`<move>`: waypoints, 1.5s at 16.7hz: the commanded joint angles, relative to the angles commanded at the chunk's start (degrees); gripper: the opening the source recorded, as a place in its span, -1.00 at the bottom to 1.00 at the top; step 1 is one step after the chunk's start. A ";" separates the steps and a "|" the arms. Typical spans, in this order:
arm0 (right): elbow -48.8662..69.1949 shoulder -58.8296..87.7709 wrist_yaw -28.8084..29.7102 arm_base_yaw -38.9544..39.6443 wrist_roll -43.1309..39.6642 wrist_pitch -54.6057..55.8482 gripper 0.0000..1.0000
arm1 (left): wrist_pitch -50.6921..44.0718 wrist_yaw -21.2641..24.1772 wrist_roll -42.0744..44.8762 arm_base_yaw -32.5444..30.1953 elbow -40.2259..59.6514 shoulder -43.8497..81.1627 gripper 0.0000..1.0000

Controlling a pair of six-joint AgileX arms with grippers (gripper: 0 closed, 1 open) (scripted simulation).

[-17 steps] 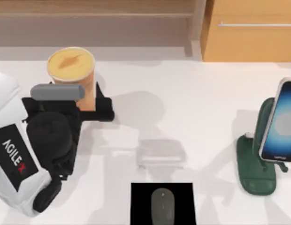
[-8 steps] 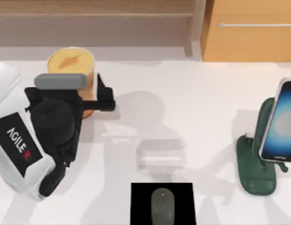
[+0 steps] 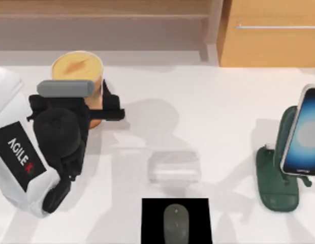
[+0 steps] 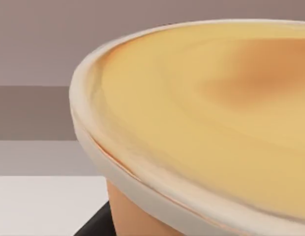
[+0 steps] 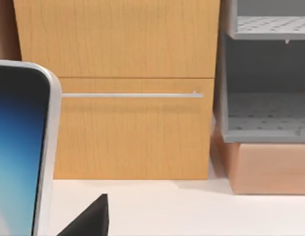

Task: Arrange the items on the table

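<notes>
Nearest edge, centre: small grey oval computer mouse [image 3: 176, 222] flat on black square pad [image 3: 153, 209], already placed by the look of it. Right side: slim smartphone with pale blue glowing screen [image 3: 304, 133] propped upright in dark green phone stand [image 3: 277, 179]; looks done too.

Step in hand, judged: the cup. Tall orange cup with yellow lid [image 3: 77, 71] upright at far left of wide white tabletop [image 3: 208, 112], near back edge. Left gripper [image 3: 99, 104] at cup's side wall, dark fingers [image 3: 114, 113] against the orange body below the lid. Clamped or merely touching: cannot tell. Left wrist view: lid rim close up, a black finger edge low against the body.

Next move likely needs a confirmed squeeze, then a level lift so cup stays upright.

Left arm reaching from near left, wrist over cup.

Right gripper [image 5: 88, 216]: near phone edge, facing light wooden cabinet with metal handle [image 5: 133, 96]; idle.
</notes>
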 joint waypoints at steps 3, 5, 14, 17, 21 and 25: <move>0.00 0.00 0.00 0.00 0.00 0.00 1.00 | 0.00 0.00 0.00 0.00 0.00 0.00 -0.66; 0.00 0.00 0.00 0.00 0.00 0.00 1.00 | 0.00 0.00 0.00 0.00 0.00 0.00 -0.96; 0.00 0.00 0.00 0.00 0.00 0.00 1.00 | 0.00 -0.02 0.09 -0.09 -0.05 -0.05 -1.00; 0.00 0.00 0.00 0.00 0.00 0.00 1.00 | -1.01 -0.02 0.10 -0.08 -0.11 -1.13 -1.00; 0.00 0.00 0.00 0.00 0.00 0.00 1.00 | -2.62 -0.03 0.11 -0.07 -0.19 -2.81 -1.00; 0.00 0.00 0.00 0.00 0.00 0.00 1.00 | -2.67 -0.07 0.20 -0.08 -0.11 -2.74 -1.00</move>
